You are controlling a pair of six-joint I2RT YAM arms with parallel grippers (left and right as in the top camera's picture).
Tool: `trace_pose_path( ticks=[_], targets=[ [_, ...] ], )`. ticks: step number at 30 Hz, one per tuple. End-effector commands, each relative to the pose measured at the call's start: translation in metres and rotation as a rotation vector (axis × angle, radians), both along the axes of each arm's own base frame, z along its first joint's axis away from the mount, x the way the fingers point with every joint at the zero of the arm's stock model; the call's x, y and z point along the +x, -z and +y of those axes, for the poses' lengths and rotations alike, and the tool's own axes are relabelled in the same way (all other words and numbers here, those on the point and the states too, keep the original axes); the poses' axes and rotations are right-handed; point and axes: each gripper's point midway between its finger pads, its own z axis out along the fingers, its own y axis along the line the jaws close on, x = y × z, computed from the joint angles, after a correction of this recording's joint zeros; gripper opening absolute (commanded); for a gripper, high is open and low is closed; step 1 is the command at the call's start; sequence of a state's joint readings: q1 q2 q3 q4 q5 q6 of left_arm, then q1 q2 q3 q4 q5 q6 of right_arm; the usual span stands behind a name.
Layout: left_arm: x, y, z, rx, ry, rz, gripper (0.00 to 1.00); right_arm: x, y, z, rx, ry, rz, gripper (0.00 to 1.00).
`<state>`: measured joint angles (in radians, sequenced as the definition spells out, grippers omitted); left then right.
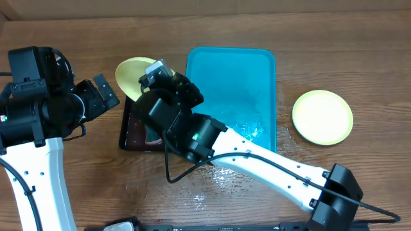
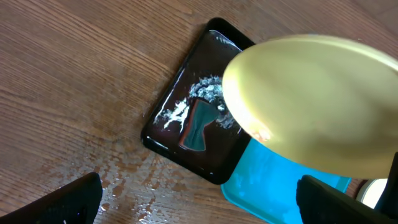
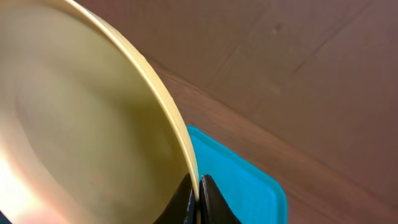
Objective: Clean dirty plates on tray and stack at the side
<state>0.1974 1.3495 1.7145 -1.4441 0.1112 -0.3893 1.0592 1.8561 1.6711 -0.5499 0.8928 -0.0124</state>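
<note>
My right gripper (image 3: 198,194) is shut on the rim of a yellow-green plate (image 3: 81,124) and holds it tilted in the air over the black tray. The plate shows in the overhead view (image 1: 131,74) and the left wrist view (image 2: 317,99). The turquoise tray (image 1: 234,83) lies at the table's middle, wet and with no plates on it. It also shows in the left wrist view (image 2: 280,186). A second yellow-green plate (image 1: 322,117) lies flat on the table to the right of the tray. My left gripper (image 2: 199,202) is open and empty above the wet table. The teal-rimmed plate is hidden.
A small black tray (image 2: 196,124) with foam and a dark teal sponge lies left of the turquoise tray, partly under my right arm (image 1: 257,160). Water is spattered on the wood (image 1: 218,176) in front of both trays.
</note>
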Motion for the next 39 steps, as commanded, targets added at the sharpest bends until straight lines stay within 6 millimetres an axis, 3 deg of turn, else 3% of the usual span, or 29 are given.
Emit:
trace_pose_path(
  ticks=[1, 30, 37, 39],
  targets=[
    [0.002, -0.002, 0.004, 0.018, -0.004, -0.005, 1.0, -0.004, -0.024, -0.005, 0.005, 0.018, -0.049, 0.04],
    [0.002, -0.002, 0.004, 0.018, -0.004, -0.005, 1.0, 0.001, -0.023, -0.009, 0.008, 0.032, -0.048, 0.04],
    [0.002, -0.002, 0.004, 0.018, -0.004, -0.005, 1.0, 0.007, -0.02, -0.016, 0.04, 0.059, -0.036, 0.04],
    [0.002, -0.002, 0.004, 0.018, -0.004, -0.005, 1.0, 0.013, -0.017, -0.022, 0.137, 0.107, -0.013, 0.04]
  ],
)
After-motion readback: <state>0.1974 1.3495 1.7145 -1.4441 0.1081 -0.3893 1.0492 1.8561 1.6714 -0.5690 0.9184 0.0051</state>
